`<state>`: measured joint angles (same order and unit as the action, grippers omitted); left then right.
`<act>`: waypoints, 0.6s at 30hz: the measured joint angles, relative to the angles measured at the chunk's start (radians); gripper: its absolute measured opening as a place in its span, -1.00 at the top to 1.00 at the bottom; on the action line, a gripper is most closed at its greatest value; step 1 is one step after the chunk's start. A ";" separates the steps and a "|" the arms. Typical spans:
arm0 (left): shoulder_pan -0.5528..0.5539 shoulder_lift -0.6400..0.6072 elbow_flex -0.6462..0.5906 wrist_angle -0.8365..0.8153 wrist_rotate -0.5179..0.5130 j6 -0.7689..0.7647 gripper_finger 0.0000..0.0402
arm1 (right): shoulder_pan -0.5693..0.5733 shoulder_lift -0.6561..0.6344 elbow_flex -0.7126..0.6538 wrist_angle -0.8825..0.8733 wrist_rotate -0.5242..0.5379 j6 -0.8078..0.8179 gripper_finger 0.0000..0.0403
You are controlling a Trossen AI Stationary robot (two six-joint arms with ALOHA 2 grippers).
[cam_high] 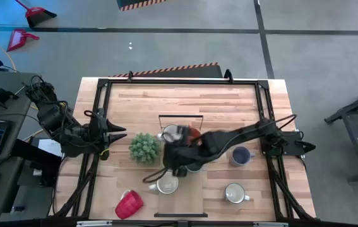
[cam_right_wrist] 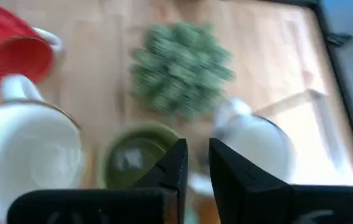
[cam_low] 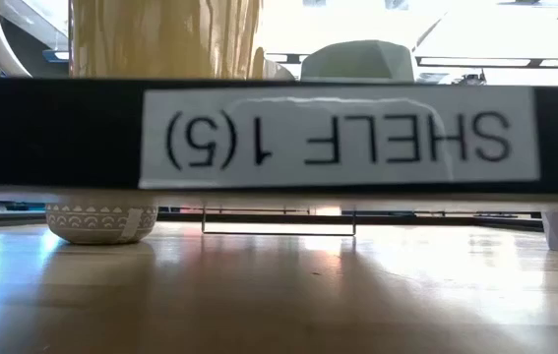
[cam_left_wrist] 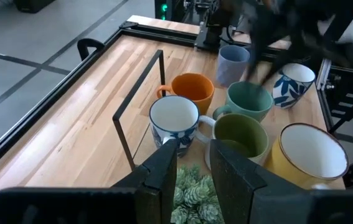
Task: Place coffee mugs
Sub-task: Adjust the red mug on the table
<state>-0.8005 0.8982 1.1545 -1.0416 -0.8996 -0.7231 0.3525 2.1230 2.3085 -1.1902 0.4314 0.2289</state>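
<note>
I had the right pincer [cam_right_wrist: 193, 163] stretched in over the cluster of mugs at the middle of the desk [cam_high: 229, 101], its fingers drawn narrow with a slim gap between them and nothing gripped that I could see. In its wrist view the olive green mug [cam_right_wrist: 136, 155] sat just under and to one side of the fingertips, and a white mug [cam_right_wrist: 260, 146] lay just to the other side; the slot between the fingers pointed at the seam where those two stood, toward the spiky plant [cam_right_wrist: 182, 65] beyond. So the coming move hung on a small sideways shift: I judged the pincer had to centre over one rim or handle before it could close on anything.

The left pincer [cam_left_wrist: 193, 163] waited at the left edge of the desk, also narrow and empty, aimed across the plant at the same cluster, where I could see the orange mug [cam_left_wrist: 190, 89], the teal mug [cam_left_wrist: 249, 101] and the blue-grey mug [cam_left_wrist: 233, 63]. It was plainly farther off; the right arm was the nearer one.

The red mug [cam_high: 129, 204] lay tipped on its side near the front edge, and a cream mug [cam_high: 234, 193] stood apart at front right.
</note>
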 joint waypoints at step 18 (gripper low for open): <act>0.001 0.000 0.000 0.001 -0.003 -0.007 0.56 | 0.029 -0.516 -0.356 -0.330 0.240 0.220 0.79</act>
<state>-0.7998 0.8982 1.1549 -1.0404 -0.9025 -0.7303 0.3811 1.6072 1.9525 -1.5206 0.6715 0.4484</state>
